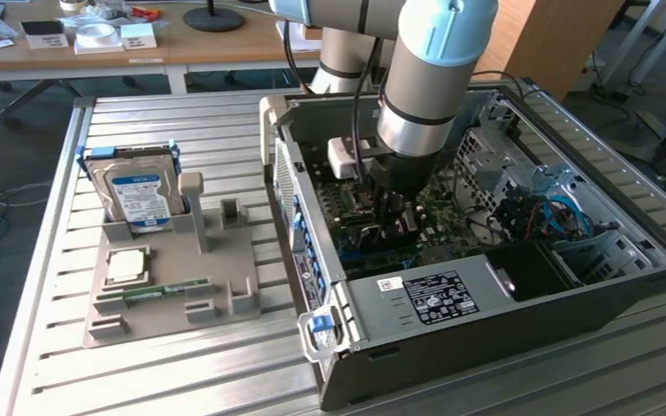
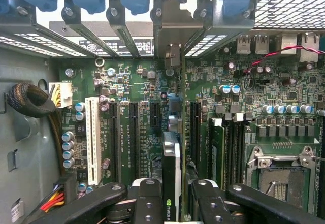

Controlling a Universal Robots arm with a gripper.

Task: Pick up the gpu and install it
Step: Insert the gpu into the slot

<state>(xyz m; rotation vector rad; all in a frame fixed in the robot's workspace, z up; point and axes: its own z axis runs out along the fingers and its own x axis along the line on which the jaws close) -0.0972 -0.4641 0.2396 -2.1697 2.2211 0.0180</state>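
Exterior view: the arm reaches down into the open computer case point(image 1: 484, 286) on the slatted surface point(image 1: 194, 130); the gripper point(image 1: 394, 227) sits low over the motherboard.

Wrist view: the fingers point(image 2: 147, 198) pinch the gpu point(image 2: 171, 176) edge-on, upright above the green motherboard point(image 2: 254, 87), beside the expansion slots point(image 2: 133, 132).

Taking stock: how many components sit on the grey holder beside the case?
3: hard drive standing at the far end, processor flat in the middle, memory stick nearest the camera. None seems hidden.
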